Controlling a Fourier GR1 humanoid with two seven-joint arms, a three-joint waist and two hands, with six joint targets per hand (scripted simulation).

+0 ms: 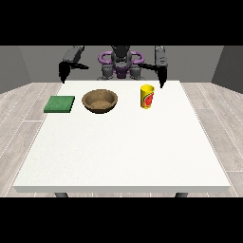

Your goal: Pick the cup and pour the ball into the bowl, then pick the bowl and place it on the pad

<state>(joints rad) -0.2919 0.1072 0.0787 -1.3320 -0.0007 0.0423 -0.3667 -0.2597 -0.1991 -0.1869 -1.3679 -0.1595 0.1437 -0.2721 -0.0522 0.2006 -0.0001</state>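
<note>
Cup (147, 96) upright on the white table (123, 152), yellow with a red mark on its side, far half of the table at roughly 1 o'clock from table centre. Ball not visible, cup interior hidden from this angle.

Hand at the view's right (163, 78): hangs down at the table's far edge, at about 1 o'clock from the cup, near it but not touching. Dark and small; can't tell whether the fingers are spread or curled. Nothing visibly held.

Hand at the view's left (62, 74): hangs at the far left corner of the table, at 12 o'clock from the pad, clear of everything. Finger state also unreadable.

Wooden bowl (99, 100): brown, upright, at 9 o'clock from the cup, apart from it.

Green pad (60, 104): flat, square, at 9 o'clock from the bowl, near the table's left edge.

Count: one cup, one bowl, one pad, two hands. Table legs mostly cut off at the near edge.
</note>
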